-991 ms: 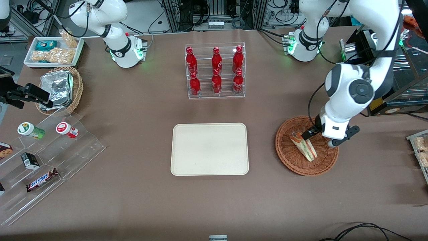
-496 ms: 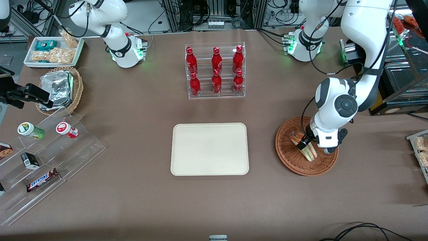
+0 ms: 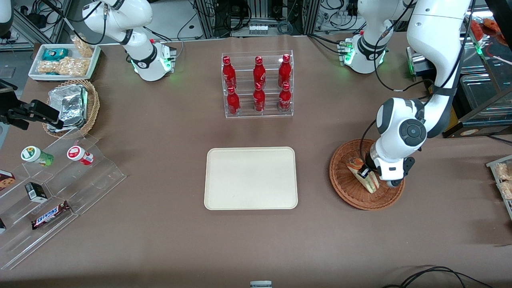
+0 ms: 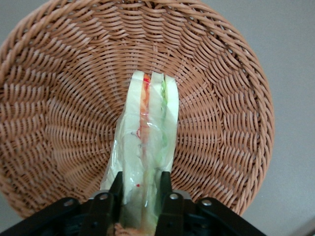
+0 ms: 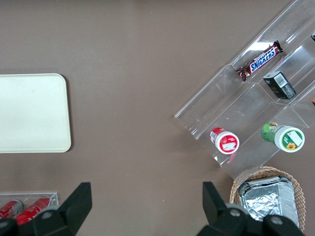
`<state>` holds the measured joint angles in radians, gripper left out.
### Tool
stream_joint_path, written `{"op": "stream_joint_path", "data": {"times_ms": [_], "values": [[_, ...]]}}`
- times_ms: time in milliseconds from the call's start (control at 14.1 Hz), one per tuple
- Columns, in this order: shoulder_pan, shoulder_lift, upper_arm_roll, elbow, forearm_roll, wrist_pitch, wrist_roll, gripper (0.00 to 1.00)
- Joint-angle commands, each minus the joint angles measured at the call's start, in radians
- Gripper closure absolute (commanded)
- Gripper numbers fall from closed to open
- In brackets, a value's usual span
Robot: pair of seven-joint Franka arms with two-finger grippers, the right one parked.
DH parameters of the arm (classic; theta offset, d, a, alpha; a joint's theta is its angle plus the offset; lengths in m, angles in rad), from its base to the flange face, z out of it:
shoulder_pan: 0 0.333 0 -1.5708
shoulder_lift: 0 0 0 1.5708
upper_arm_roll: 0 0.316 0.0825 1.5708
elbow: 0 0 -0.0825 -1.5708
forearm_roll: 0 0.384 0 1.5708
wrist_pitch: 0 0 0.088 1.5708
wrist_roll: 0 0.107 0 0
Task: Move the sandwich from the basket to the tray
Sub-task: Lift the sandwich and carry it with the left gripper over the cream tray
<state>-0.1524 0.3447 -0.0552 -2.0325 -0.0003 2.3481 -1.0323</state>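
Gripping the sandwich [image 4: 147,147] with fingers straddling its wide end, the tool [image 4: 141,194] should close gently (wrap is slippery), then lift clear of the basket [image 3: 347,188] before travelling to the tray [image 3: 251,178].

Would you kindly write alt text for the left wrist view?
The gripper has a finger on each side of a clear-wrapped sandwich lying in a round reddish-brown wicker basket. The basket sits on a plain brown table.

Reddish-brown woven basket [image 4: 221,98], white sandwich [image 4: 147,132] with green and orange-red layers, black gripper [image 4: 140,189], cream tray [image 3: 251,178]
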Motion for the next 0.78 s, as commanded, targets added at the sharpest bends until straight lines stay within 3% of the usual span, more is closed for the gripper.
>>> {"op": "stream_joint_path", "data": {"times_ms": [0,142,283,425,708], "values": [[-0.007,-0.018,0.000,0.142,0.013,-0.232,-0.008,0.90],[-0.027,-0.007,-0.002,0.268,0.008,-0.410,-0.006,0.91],[-0.080,-0.003,-0.003,0.301,0.008,-0.420,0.000,0.90],[-0.160,0.071,-0.003,0.403,0.013,-0.418,0.067,0.92],[-0.222,0.236,-0.049,0.618,0.006,-0.417,0.199,0.88]]}}
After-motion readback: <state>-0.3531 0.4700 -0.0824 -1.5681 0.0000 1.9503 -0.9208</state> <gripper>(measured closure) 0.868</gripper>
